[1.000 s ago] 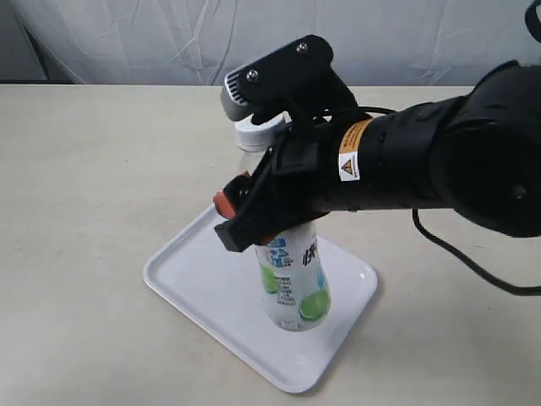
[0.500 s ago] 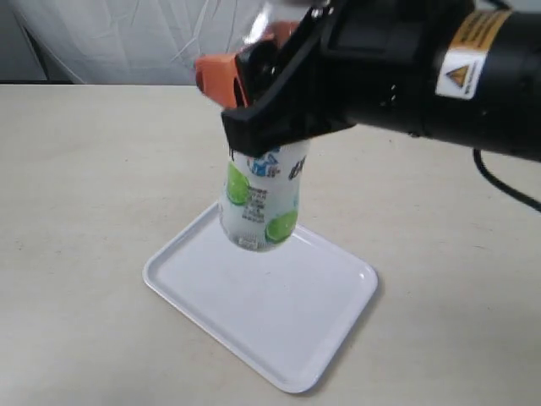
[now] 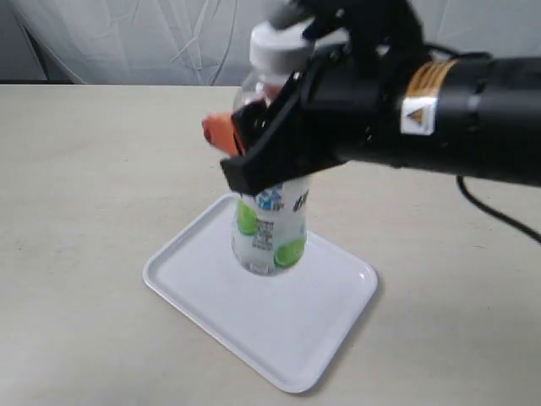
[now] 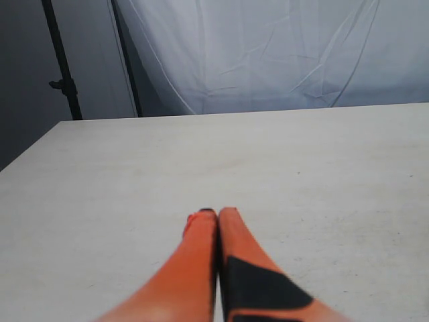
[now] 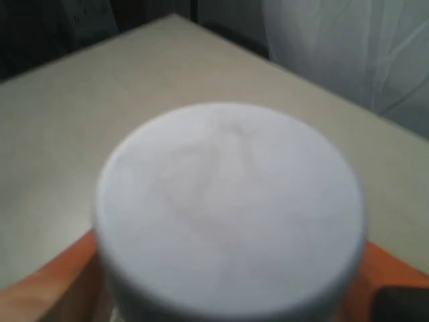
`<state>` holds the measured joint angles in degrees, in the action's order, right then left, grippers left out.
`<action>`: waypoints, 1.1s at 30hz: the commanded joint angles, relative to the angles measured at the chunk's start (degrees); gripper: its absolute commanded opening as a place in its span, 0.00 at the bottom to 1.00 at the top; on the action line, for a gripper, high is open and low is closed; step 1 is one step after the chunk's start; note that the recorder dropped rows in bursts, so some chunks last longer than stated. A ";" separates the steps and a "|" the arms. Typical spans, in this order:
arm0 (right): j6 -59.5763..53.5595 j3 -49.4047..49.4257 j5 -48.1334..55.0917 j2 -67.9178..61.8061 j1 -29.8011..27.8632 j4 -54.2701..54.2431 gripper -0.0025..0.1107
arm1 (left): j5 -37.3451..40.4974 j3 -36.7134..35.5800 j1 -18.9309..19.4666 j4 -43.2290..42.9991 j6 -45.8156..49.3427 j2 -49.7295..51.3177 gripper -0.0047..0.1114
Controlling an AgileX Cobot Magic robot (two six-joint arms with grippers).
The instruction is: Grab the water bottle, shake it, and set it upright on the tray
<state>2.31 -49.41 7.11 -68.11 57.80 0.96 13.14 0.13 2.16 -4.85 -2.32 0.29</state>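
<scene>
Holding: the right gripper is clamped on the water bottle, with its orange-tipped fingers across the clear shoulder, below the white cap and above the label.
Bottle position: it is over the middle of the tray, close to upright with a slight lean. The base is well clear of the tray.
Left gripper: the left gripper has its fingers pressed together with nothing between them. It hangs over bare table, well apart from the bottle.
Weight: the bottle is small and probably light. Any liquid inside will slosh and shift the load during a shake.
Stiffness: the thin clear wall likely gives under a hard squeeze, while the shoulder and neck should be firmer.
Slip: the smooth plastic and glossy label could slide between the pads if the grip eases.
Where to hold: high on the shoulder, as now, keeps the base free for setting down.
Risk: a tall, narrow bottle let go while leaning may tip.
Stage: this is either shaking or lowering onto the tray; the bottle is not yet released.
Surface: the table is pale, matte and flat. The tray is smooth with a low rim, so the bottle may skate on it.
Room: a white cloth backdrop hangs behind the table, with a dark stand pole at one side.
</scene>
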 commanded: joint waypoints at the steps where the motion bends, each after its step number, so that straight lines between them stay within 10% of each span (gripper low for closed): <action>1: -0.08 -1.72 -4.81 7.58 -0.02 -0.03 0.02 | -0.26 -0.13 0.01 -0.28 -0.22 -0.29 0.04; 26: -0.84 -1.72 -5.43 -9.44 6.57 -1.58 0.02 | -0.26 -0.13 0.01 -0.28 -0.22 -0.29 0.04; 33: 6.79 -1.72 -3.51 -9.33 -9.07 -1.39 0.02 | -0.26 -0.13 0.01 -0.28 -0.22 -0.29 0.04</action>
<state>4.11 -50.70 6.05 -77.96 54.14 0.00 13.14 0.13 2.16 -4.85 -2.32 0.29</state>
